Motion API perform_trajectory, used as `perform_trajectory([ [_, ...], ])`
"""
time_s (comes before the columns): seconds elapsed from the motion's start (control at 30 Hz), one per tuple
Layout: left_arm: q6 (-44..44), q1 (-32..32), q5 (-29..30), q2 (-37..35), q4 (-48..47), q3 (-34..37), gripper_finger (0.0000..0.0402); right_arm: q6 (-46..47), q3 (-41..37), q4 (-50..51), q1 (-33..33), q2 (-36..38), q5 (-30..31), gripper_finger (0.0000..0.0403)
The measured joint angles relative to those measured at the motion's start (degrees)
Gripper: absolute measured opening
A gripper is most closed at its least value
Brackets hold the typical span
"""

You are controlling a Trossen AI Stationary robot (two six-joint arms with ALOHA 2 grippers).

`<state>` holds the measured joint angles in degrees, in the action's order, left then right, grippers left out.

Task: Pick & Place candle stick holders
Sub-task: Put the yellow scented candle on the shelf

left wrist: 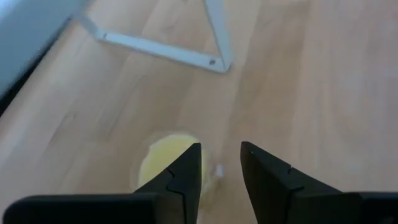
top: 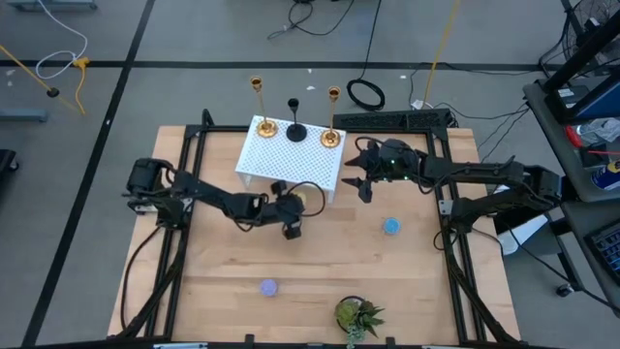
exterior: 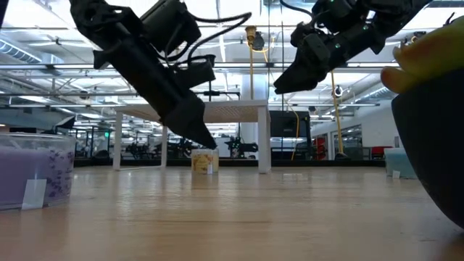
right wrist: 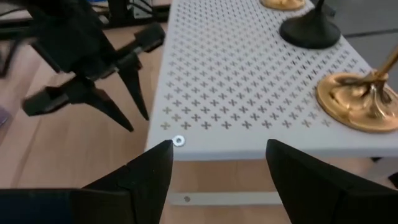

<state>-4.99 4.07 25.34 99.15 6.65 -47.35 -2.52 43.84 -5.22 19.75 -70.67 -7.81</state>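
Three candle stick holders stand upright by their round bases on the white perforated rack (top: pixel 291 160): a gold one (top: pixel 264 127) at its left, a shorter black one (top: pixel 295 133) in the middle, and a gold one (top: pixel 330 138) at its right. My right gripper (top: pixel 363 189) is open and empty at the rack's right near corner; in the right wrist view (right wrist: pixel 217 162) it faces the rack's edge, with the gold base (right wrist: pixel 357 96) and black base (right wrist: pixel 311 31) beyond. My left gripper (top: pixel 293 231) is open, low over the table in front of the rack, next to a yellow puck (left wrist: pixel 163 158).
A blue puck (top: pixel 391 225) lies right of centre and a purple puck (top: pixel 268 287) toward the near edge. A potted plant (top: pixel 356 315) stands at the near edge. The rack's white legs (left wrist: pixel 211 59) stand close to my left gripper. Black frame rails run along both table sides.
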Motion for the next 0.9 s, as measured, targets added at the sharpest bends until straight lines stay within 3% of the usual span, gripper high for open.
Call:
perform_trajectory([
  [0.67,0.10,-3.36,-7.51,0.00,-3.76,0.07,0.0119,-0.11,-1.69,-4.00,0.02,0.00,0.00,0.0254],
  [0.9,1.27,-3.36,-7.20,0.00,-3.78,0.07,0.0061,-0.11,-1.69,-4.00,0.00,0.00,0.00,0.0254],
])
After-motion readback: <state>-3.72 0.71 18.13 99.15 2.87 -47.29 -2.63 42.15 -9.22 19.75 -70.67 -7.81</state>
